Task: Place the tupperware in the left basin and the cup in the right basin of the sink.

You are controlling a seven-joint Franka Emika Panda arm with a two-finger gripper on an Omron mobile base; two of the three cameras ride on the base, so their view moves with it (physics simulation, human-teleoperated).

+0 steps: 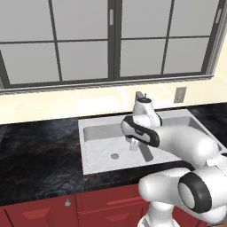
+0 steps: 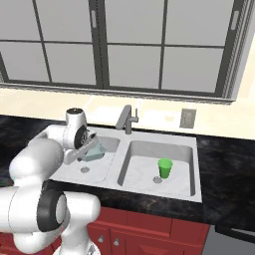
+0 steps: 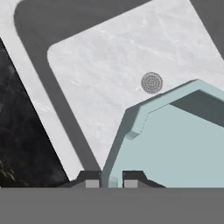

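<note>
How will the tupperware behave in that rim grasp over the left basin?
The tupperware looks thin-walled and empty, so probably light. The fingers pinch only its rim, so it may swing or slip. Its angular rim suggests it won't roll.

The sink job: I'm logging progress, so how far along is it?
Done: the cup stands upright in the right basin. In hand: the gripper is shut on the rim of the tupperware, held above the left basin. Left: lower it in and release.
</note>
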